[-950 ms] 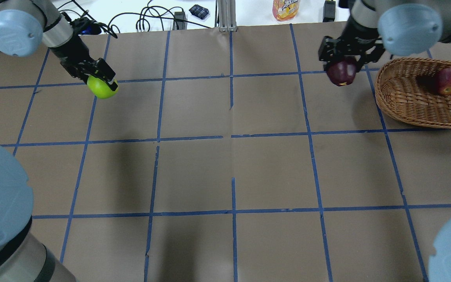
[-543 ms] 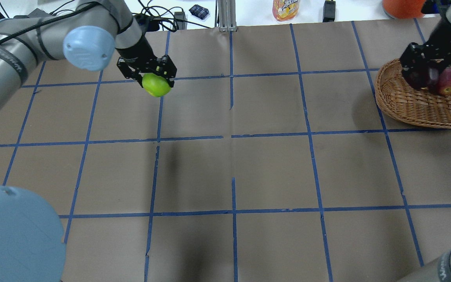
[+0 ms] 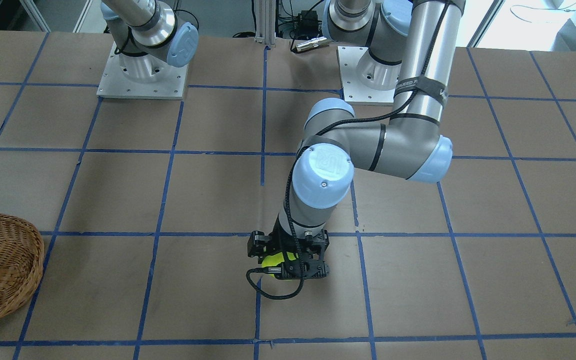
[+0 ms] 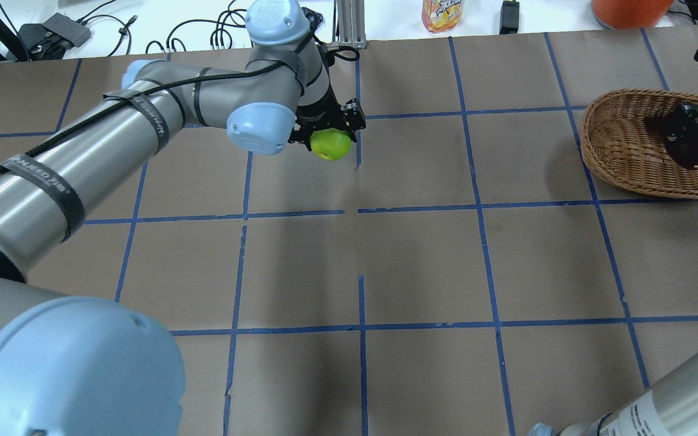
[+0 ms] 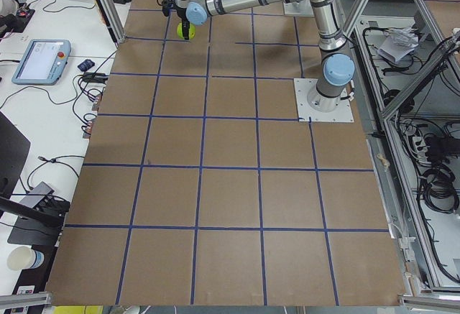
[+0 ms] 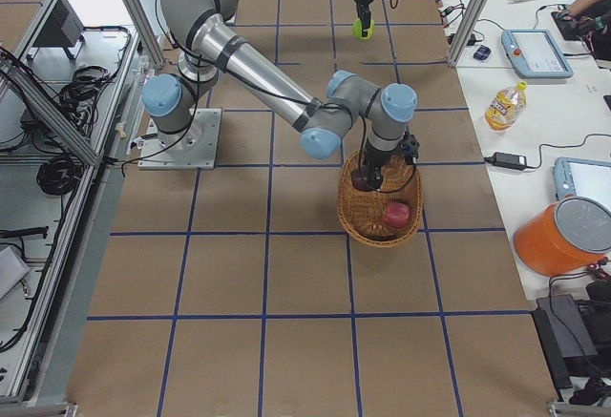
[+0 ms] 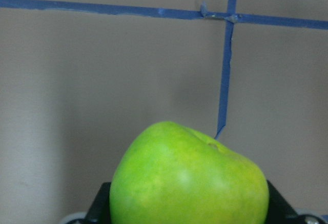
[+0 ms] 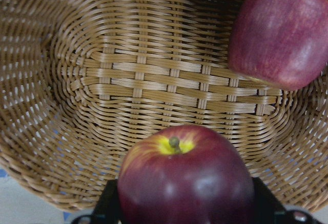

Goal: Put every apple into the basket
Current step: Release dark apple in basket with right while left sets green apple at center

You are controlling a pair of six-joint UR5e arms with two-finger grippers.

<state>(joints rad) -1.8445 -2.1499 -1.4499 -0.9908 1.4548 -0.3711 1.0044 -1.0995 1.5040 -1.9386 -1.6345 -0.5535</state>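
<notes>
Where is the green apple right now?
Overhead view: green apple is in the left gripper, over the table at far centre, far left of the basket.

Your left gripper (image 4: 329,139) clamps green apple (image 7: 189,178), arm stretched forward; right gripper (image 4: 693,145) clamps maroon apple (image 8: 184,178), pointing down.

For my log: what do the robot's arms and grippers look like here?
The left arm and right arm are silver tubes with pale blue round joint caps; the left carries a black cable under lettered black straps. The left gripper and right gripper are black.
</notes>
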